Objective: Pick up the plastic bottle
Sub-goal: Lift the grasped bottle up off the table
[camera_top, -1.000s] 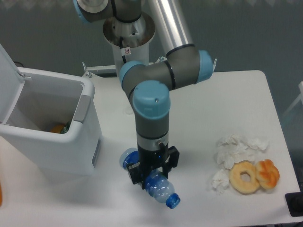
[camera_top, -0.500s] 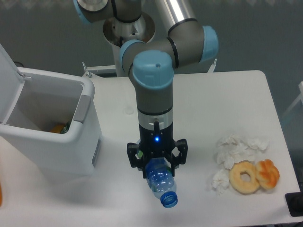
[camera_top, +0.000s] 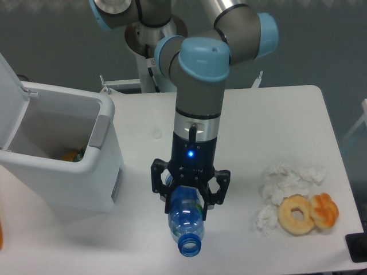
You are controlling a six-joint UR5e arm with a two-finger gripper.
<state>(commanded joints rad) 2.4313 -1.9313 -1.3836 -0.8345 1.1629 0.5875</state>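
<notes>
Arm: one grey arm with light-blue joint caps reaches down over the white table (camera_top: 275, 114) from its base at the rear edge.
Gripper (camera_top: 188, 200): black, two-fingered, pointing downward near the front middle of the table; a blue indicator light shows on the wrist above it.
Gripper state: jaws closed against the body of the plastic bottle, one finger on either side.
Plastic bottle (camera_top: 186, 222): clear, blue-tinted, held in the gripper with its blue neck end pointing toward the front edge of the table and toward the camera; the base end is hidden behind the gripper. It is held clear of the table.
Bin (camera_top: 69, 154): white, lid open, standing on the left part of the table, well apart from the bottle; something orange lies inside.
Tissues (camera_top: 284, 180): crumpled white pieces on the right side of the table.
Doughnut (camera_top: 296, 214): ring-shaped, just in front of the tissues.
Orange pastry (camera_top: 324, 209): touching the doughnut on its right side.
</notes>
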